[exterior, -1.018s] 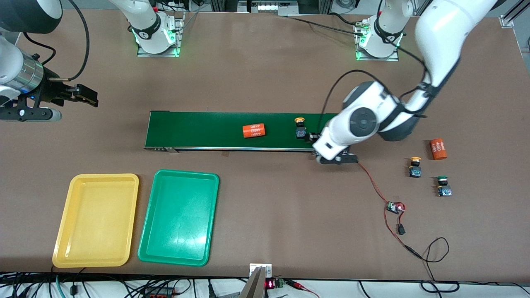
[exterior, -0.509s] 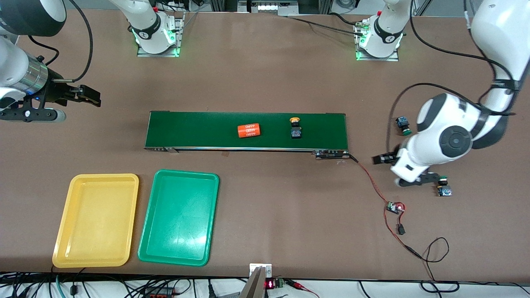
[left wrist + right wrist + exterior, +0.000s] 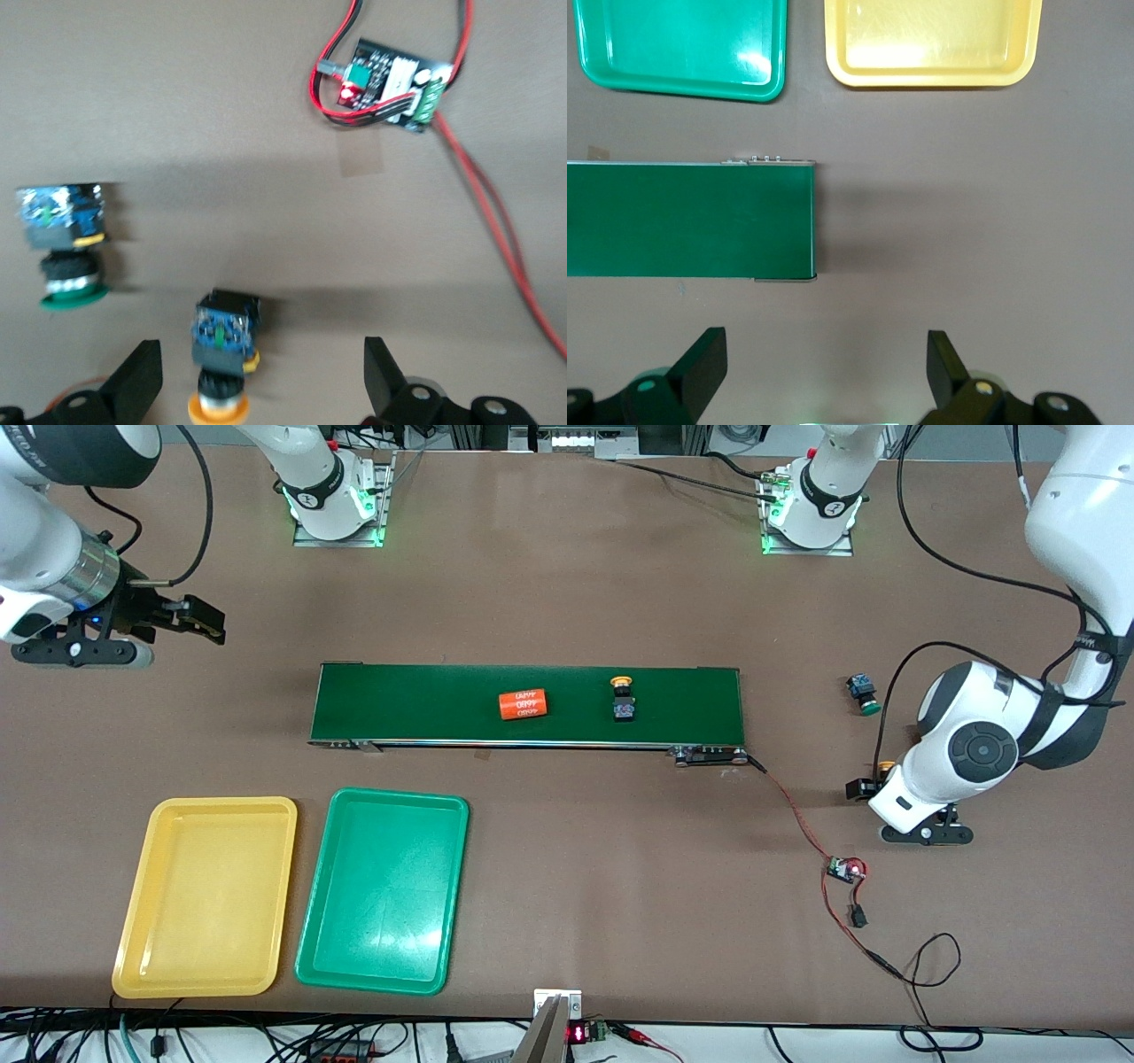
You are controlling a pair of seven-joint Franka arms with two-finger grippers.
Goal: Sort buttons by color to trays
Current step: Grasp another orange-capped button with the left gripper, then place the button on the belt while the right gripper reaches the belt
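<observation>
Partly, the left gripper (image 3: 912, 815) hides a yellow-capped button (image 3: 221, 354).

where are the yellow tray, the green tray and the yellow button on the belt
yellow tray (image 3: 142, 965), front view, bare floor near its rim
green tray (image 3: 381, 886), front view, middle of its floor
yellow button (image 3: 623, 683), front view, its cap

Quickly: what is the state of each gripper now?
Left gripper: open, over a yellow button, holding nothing.
Right gripper: open, holding nothing.
</observation>
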